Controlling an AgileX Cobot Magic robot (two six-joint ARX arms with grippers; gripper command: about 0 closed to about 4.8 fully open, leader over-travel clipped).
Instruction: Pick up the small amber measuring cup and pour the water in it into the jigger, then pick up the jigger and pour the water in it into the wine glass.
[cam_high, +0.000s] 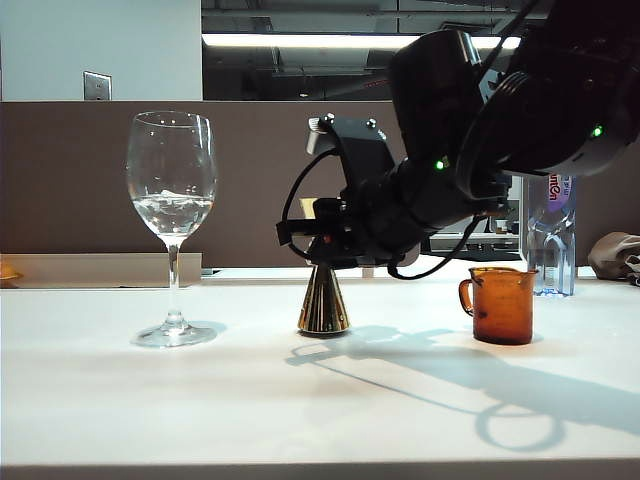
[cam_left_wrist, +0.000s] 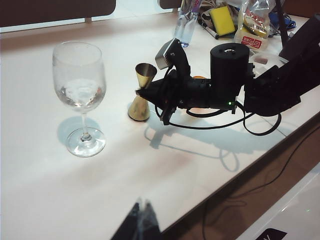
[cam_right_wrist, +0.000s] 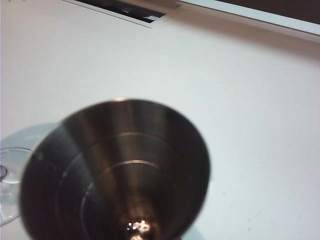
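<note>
While the right gripper (cam_left_wrist: 150, 92) clamps the jigger (cam_left_wrist: 141, 92) between wine glass (cam_left_wrist: 80, 95) and amber cup (cam_high: 500, 305), the left gripper (cam_left_wrist: 141, 220) looks closed.

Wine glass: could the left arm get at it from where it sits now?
Probably yes. The left gripper sits back at the near table edge, and the bare table lies between it and the wine glass. The right gripper, shut on the jigger, stays beside it.

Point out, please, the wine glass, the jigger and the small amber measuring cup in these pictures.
wine glass (cam_high: 172, 165): exterior view, on the bowl above the water.
jigger (cam_high: 324, 303): exterior view, on the lower gold cone standing on the table.
small amber measuring cup (cam_high: 504, 306): exterior view, on the side wall right of the handle.
</note>
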